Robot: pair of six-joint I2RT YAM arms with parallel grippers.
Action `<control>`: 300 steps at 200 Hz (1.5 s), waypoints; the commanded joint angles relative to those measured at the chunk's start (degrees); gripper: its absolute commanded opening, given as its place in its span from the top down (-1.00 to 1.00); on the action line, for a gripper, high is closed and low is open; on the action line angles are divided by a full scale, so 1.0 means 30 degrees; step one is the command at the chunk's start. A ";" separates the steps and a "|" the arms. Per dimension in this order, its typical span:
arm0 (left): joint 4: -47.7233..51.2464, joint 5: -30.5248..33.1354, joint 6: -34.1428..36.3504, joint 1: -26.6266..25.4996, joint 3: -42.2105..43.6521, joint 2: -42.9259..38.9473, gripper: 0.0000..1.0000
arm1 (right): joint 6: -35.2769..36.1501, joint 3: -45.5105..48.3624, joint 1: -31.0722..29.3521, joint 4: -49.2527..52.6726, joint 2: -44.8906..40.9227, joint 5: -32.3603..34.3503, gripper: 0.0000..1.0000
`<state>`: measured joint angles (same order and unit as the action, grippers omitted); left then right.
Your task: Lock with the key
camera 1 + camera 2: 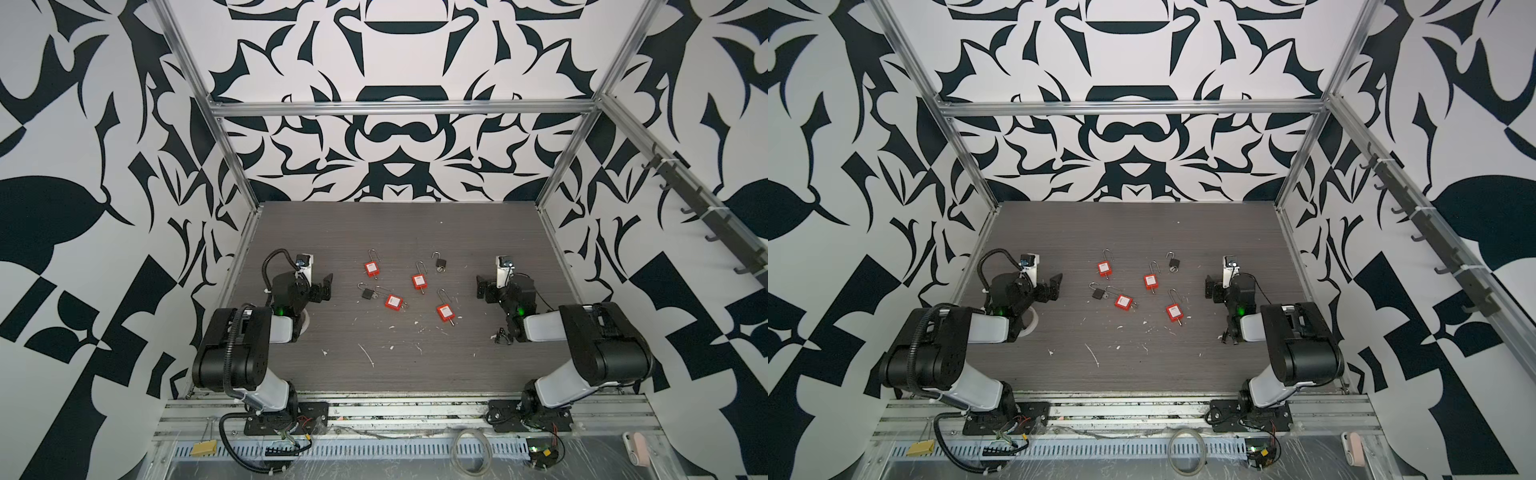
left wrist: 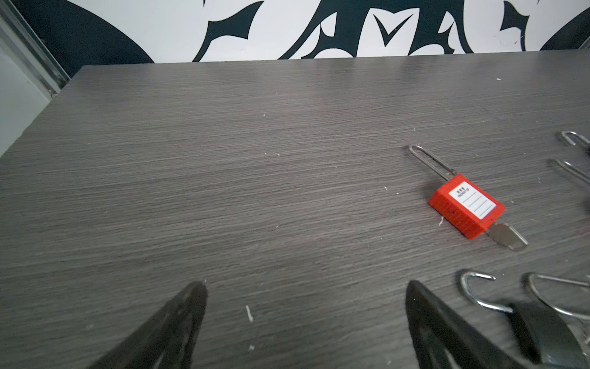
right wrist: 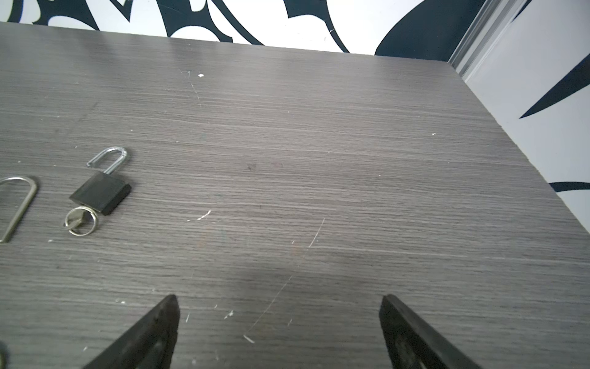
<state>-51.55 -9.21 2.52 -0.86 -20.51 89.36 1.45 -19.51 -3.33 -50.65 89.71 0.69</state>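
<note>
Both top views show the left gripper (image 1: pixel 325 286), jaws spread and empty, just beside a small black padlock (image 1: pixel 368 293). Left wrist view: a red padlock (image 2: pixel 466 206) lies ahead, off-centre, its key (image 2: pixel 507 237) nearest the claw, bare table (image 2: pixel 223 191) to its left. Right wrist view: right gripper (image 3: pixel 277 300) spread, empty; second black padlock (image 3: pixel 100 193) well aside.

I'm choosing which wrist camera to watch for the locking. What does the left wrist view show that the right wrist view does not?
Only the left wrist view: a red padlock with a long shackle and a flat key in its base, part of a blurred black padlock, and the left pincer. Only the right wrist view: a small black padlock, shackle swung open, a ringed key in it, and the right pincer. Both: the grey table, the patterned wall, and a pincer wide open, holding nothing.
</note>
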 commanded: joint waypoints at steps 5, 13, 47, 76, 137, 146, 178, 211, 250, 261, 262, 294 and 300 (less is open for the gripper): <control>-0.0366 0.0001 -0.0181 0.0090 -0.0164 -0.0051 -0.99 | -0.0133 -0.0148 0.0011 -0.0634 -0.0339 0.0075 -1.00; -0.0296 -0.0003 -0.0165 0.0096 -0.0196 -0.0044 -0.98 | -0.0133 -0.0148 0.0023 -0.0631 -0.0314 0.0065 -1.00; -0.0219 0.0029 -0.0156 0.0086 -0.0259 -0.0025 -0.98 | -0.0133 -0.0148 0.0025 -0.0635 -0.0325 0.0050 -1.00; 0.0101 -0.0013 -0.0198 0.0131 -0.0308 -0.0157 -0.99 | -0.0104 -0.0144 0.0020 -0.0635 -0.0287 0.0064 -1.00; 0.0240 0.0081 -0.0258 0.0110 -0.0323 -0.0184 -0.98 | -0.0474 -0.0322 0.0022 -0.0446 -0.0172 0.1042 -1.00; 0.0333 0.0077 -0.0272 0.0094 -0.0342 -0.0244 -0.99 | -0.0487 -0.0293 0.0016 -0.0440 -0.0233 0.1176 -1.00; 0.0457 0.0108 -0.0305 0.0106 -0.0370 -0.0252 -0.99 | -0.0511 -0.0237 0.0026 -0.0562 -0.0221 0.1261 -1.00; 0.0542 0.0024 -0.0303 0.0166 -0.0364 -0.0366 -0.98 | -0.1270 0.0062 0.0026 -0.0907 -0.0481 0.3101 -1.00; 0.1304 0.0176 -0.0240 0.0149 -0.0643 -0.1232 -0.99 | -0.1085 -0.1108 0.0012 0.2526 -0.1960 0.2967 -0.99; 0.1982 0.0317 -0.0309 0.0169 -0.0799 -0.1723 -0.99 | -0.1070 -0.1974 0.0020 0.4720 -0.2729 0.2636 -0.98; 0.2039 0.0331 -0.0311 0.0155 -0.0804 -0.1781 -0.99 | -0.1056 -0.2057 0.0024 0.4943 -0.2767 0.2595 -0.98; 0.3872 0.0712 -0.0674 0.0162 -0.0881 -0.3809 -0.98 | -0.1216 -0.3143 -0.0023 0.8465 -0.4679 -0.0193 -0.90; 0.4458 0.0768 -0.0747 0.0140 -0.1005 -0.4393 -0.98 | -0.1210 -0.3216 -0.0093 0.8948 -0.5034 -0.0648 -0.88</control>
<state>-44.38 -8.25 1.91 -0.64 -21.80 81.28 -1.56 -26.81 -3.33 -33.17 79.13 5.63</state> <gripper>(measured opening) 0.992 0.959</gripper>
